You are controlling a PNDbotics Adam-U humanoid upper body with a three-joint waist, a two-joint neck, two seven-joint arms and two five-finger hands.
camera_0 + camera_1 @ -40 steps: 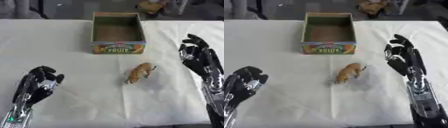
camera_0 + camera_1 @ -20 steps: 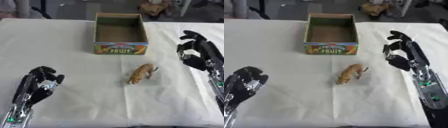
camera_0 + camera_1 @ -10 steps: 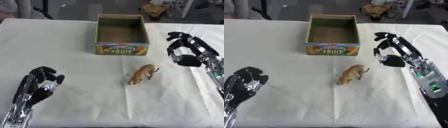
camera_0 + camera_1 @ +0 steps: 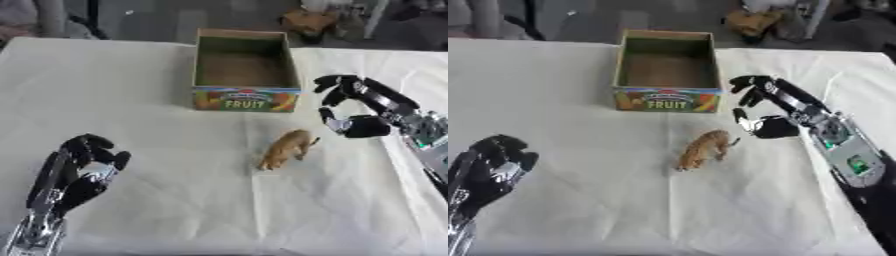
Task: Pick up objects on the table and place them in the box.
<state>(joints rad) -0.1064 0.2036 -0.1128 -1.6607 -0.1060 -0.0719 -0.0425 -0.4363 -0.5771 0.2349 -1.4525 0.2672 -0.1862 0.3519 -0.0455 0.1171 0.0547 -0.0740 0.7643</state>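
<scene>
A small tan toy animal [image 4: 285, 149] lies on the white tablecloth, a little in front of the open cardboard box [image 4: 244, 98] marked FRUIT, which stands empty. My right hand [image 4: 359, 107] hovers just right of the toy, open, fingers spread and bent toward it, thumb low near the toy's tail, touching nothing. Near the lower left corner my left hand [image 4: 77, 171] hovers over the table with fingers relaxed and nothing in it.
The white cloth [image 4: 131, 90] covers the whole table. Beyond the far edge there are dark floor, a brown object [image 4: 308, 21] and chair legs. Broad bare cloth lies to the left of the box and in front of the toy.
My right hand has swung in from the right edge toward the toy animal and lowered, its fingers now arched over the space beside it. The toy, the box and my left hand stay where they were.
</scene>
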